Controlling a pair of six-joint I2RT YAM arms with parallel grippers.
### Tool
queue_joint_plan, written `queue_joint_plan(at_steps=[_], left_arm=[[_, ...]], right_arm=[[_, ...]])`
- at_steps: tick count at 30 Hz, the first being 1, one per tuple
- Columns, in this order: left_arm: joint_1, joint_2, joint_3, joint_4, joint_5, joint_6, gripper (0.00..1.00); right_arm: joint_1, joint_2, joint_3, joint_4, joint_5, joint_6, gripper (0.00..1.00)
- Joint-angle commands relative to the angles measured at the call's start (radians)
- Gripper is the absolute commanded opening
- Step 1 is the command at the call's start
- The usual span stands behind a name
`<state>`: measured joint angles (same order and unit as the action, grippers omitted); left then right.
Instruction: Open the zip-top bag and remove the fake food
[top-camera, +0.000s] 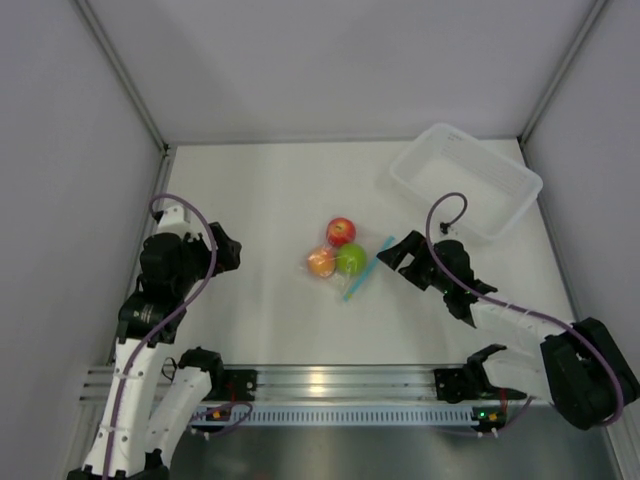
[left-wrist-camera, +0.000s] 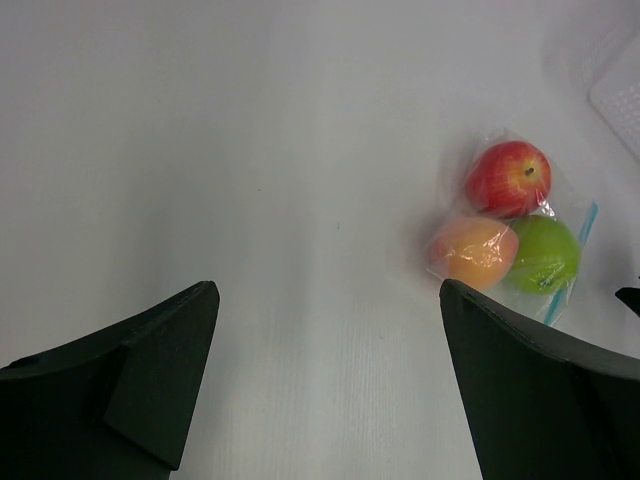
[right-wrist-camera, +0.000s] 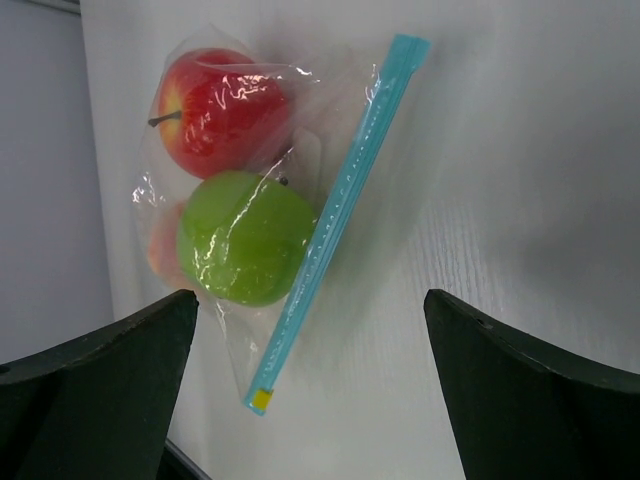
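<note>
The clear zip-top bag (top-camera: 362, 266) lies flat mid-table, its blue-teal zip strip (right-wrist-camera: 330, 225) along the right edge and shut. Inside sit a red fruit (top-camera: 341, 231), a lime green fruit (top-camera: 351, 259) and an orange-peach fruit (top-camera: 321, 262). The bag also shows in the left wrist view (left-wrist-camera: 563, 260) and the right wrist view (right-wrist-camera: 230, 330). My right gripper (top-camera: 397, 253) is open and empty, just right of the zip strip, apart from it; its own view (right-wrist-camera: 310, 300) shows the strip's lower end between the fingers. My left gripper (top-camera: 228, 250) is open and empty, well left of the bag.
A translucent white rectangular bin (top-camera: 460, 180) stands at the back right, just behind the right arm. Grey walls close the table on the left, back and right. A metal rail (top-camera: 330, 382) runs along the near edge.
</note>
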<state>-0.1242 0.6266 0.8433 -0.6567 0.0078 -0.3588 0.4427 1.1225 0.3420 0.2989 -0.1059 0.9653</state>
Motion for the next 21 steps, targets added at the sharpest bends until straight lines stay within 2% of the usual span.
queue_joint_plan(at_steps=[1, 14, 16, 17, 21], left_arm=[[0.001, 0.004, 0.002, 0.057, 0.014, 0.012, 0.98], [-0.020, 0.019, -0.001, 0.057, 0.011, 0.009, 0.98], [-0.023, 0.019, -0.003, 0.057, 0.004, 0.009, 0.98], [-0.023, 0.021, -0.003, 0.057, 0.004, 0.009, 0.98], [-0.025, 0.027, -0.003, 0.055, 0.009, 0.009, 0.98]], right_arm=[[0.046, 0.045, 0.046, 0.147, 0.087, 0.062, 0.98], [0.054, 0.273, 0.143, 0.272, 0.061, 0.038, 0.93], [0.054, 0.318, 0.144, 0.325, 0.034, 0.047, 0.90], [0.056, 0.344, 0.146, 0.338, 0.023, 0.047, 0.85], [0.056, 0.385, 0.144, 0.376, -0.003, 0.056, 0.80]])
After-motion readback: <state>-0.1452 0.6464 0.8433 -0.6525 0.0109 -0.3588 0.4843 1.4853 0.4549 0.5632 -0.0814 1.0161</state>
